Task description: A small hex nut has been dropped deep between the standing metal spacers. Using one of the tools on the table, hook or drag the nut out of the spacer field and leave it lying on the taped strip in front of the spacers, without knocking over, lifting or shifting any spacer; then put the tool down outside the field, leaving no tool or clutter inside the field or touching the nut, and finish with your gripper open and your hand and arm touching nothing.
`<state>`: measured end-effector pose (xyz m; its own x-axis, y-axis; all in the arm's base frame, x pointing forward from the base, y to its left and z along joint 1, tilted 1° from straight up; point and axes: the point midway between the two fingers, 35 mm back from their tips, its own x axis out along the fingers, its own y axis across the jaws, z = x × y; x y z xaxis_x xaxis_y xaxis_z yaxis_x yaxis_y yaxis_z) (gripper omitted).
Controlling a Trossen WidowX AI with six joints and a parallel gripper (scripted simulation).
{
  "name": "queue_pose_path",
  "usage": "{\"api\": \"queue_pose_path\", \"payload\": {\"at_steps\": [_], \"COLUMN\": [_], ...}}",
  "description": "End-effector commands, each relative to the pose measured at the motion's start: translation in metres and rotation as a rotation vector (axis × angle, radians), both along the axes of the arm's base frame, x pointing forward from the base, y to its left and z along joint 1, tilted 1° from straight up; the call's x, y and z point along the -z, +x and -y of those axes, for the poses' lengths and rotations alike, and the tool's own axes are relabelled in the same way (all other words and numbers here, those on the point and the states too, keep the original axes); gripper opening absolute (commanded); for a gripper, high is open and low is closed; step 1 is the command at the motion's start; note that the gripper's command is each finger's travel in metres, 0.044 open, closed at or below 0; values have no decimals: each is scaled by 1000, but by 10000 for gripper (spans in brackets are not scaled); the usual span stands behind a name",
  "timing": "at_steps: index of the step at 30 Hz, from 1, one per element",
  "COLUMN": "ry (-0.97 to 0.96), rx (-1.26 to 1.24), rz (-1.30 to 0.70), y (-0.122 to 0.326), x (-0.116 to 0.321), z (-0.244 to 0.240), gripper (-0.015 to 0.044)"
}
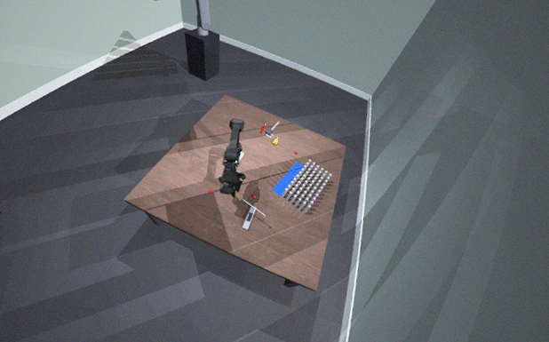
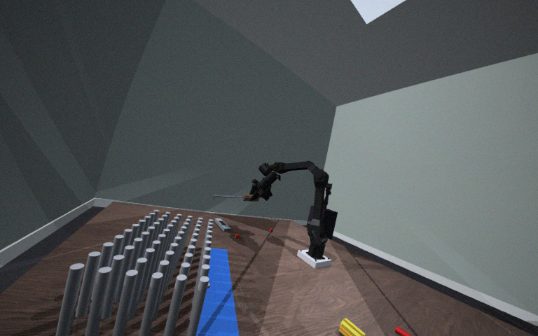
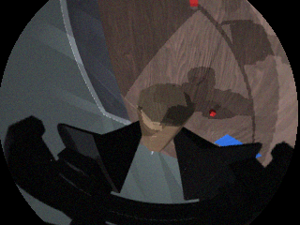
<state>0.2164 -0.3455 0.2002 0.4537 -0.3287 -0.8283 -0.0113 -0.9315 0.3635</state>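
Note:
My gripper [image 1: 237, 194] [image 2: 256, 194] [image 3: 157, 124] is shut on the wooden handle [image 2: 249, 197] [image 3: 164, 105] of a hook tool. It holds the tool in the air, away from the spacers. The thin metal shaft [image 2: 228, 196] lies nearly level, its short bent tip at the far end. The grey metal spacers [image 1: 305, 186] [image 2: 129, 295] stand upright in rows. The blue taped strip [image 1: 285, 181] [image 2: 223, 277] [image 3: 227, 140] runs along their front. A small light thing [image 2: 208, 284], apparently the nut, shows at the strip's spacer-side edge, partly hidden behind a front-row spacer.
A flat grey device [image 1: 246, 222] [image 2: 222, 225] lies beyond the field. Small red cubes [image 1: 210, 191] [image 2: 237, 236] [image 3: 212, 113] are scattered about. A yellow object [image 1: 275, 141] [image 2: 351, 327], a red cylinder [image 1: 263, 128] [image 2: 402, 331] and a grey tool [image 1: 269, 132] lie on the other side.

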Motion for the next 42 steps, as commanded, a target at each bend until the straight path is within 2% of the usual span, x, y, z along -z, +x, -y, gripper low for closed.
{"api": "queue_pose_path", "payload": {"at_steps": [1,18,42], "ry": [50,275,277], "rx": [101,556,561], "rz": [49,249,252], "y": [-9,-57,-56], "x": [-2,0,16], "z": [9,43,48], "gripper": [0,0,0]}}
